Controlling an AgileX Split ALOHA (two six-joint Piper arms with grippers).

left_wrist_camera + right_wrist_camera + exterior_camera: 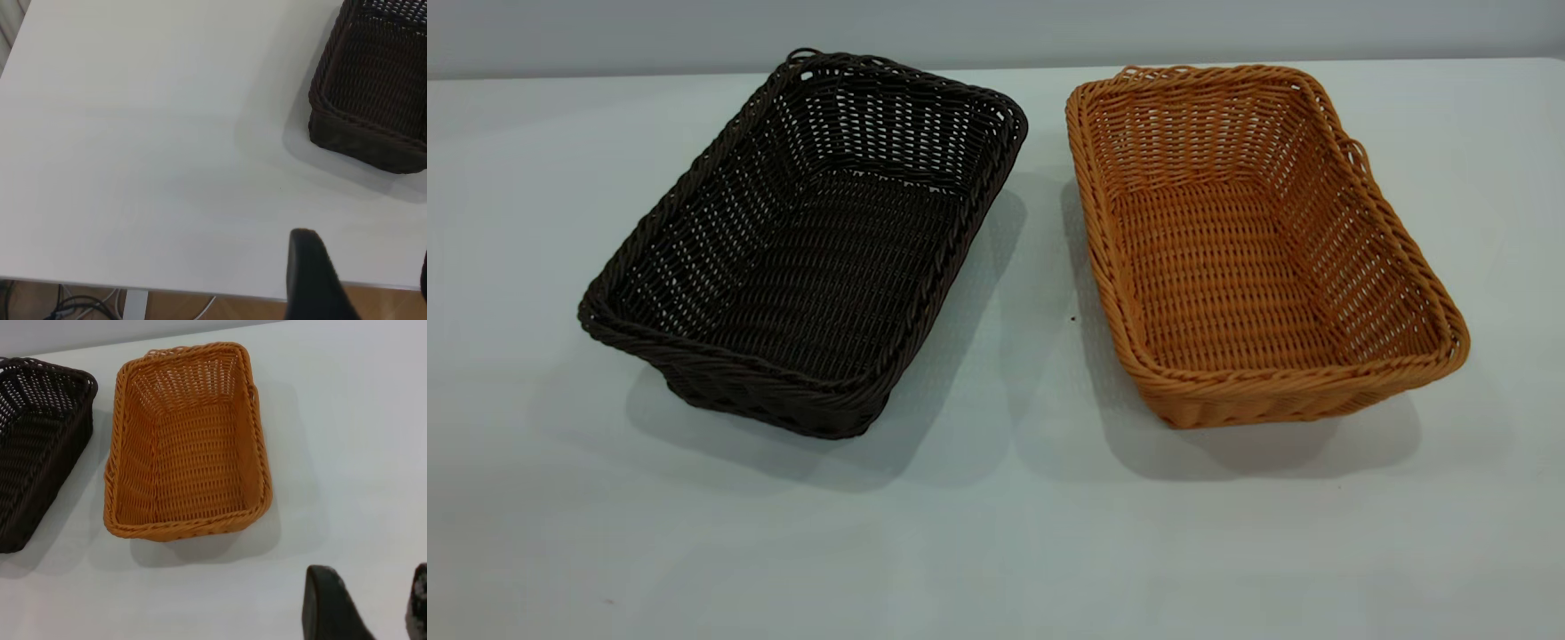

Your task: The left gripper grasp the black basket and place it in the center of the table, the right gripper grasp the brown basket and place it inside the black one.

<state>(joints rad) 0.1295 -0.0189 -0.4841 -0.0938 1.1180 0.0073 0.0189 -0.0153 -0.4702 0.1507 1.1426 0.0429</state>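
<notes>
exterior view: the black basket [805, 244] sits on the left half of the table [996, 533], angled so its far end leans toward the middle. the brown basket [1258, 244] sits on the right half, beside the black one with a strip of bare table between them; they do not touch. both are upright and empty. neither arm shows here.

left wrist view: the left gripper [363, 280] hangs over bare table near the table's edge, with a corner of the black basket [373, 93] well apart from it. one finger [313, 280] is plain and only a sliver of the other shows at the picture's border, with a wide gap between, so the jaws look spread and hold nothing.

right wrist view: the right gripper [367, 603] hangs over bare table, near side of the brown basket [187, 440] but clear of it; the black basket [37, 447] lies just beyond. two fingers [330, 607] show with a gap between them, spread and empty.

as i judge it, nothing of the task is done yet: the black basket is off to the left, not in the center, and the brown one stands on the table rather than inside it. both grasps, the move to center and the nesting are all left.
</notes>
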